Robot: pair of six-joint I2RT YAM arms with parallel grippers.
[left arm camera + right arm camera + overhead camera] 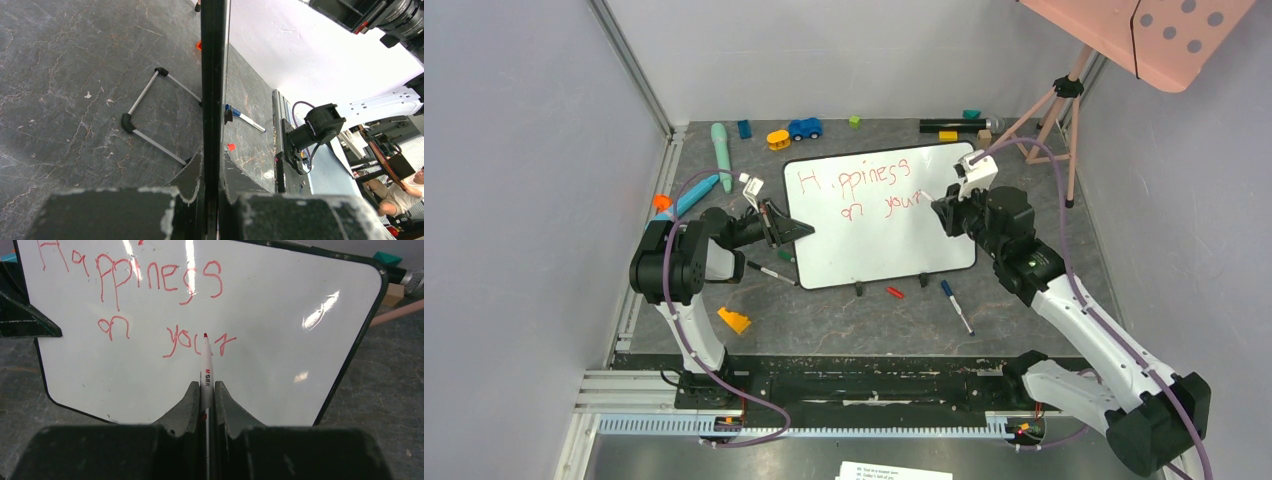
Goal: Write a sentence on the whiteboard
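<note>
The whiteboard (894, 235) stands tilted in the middle of the table, with its black rim (214, 90) running edge-on up the left wrist view. My left gripper (790, 231) is shut on its left edge, one finger on each face (214, 167). The sentence (864, 180) in red reads "Happiness" with "on your" (167, 335) below it. My right gripper (206, 390) is shut on a white red-tipped marker (206, 367). The marker's tip is near the end of "your". In the top view this gripper (948, 207) hangs over the board's right side.
A blue-capped marker (956, 305), a red cap (895, 292), a black marker (771, 272) and an orange piece (734, 320) lie in front of the board. Toys (805, 128) line the back. A tripod (1054, 110) with a pink dotted panel (1144, 30) stands back right.
</note>
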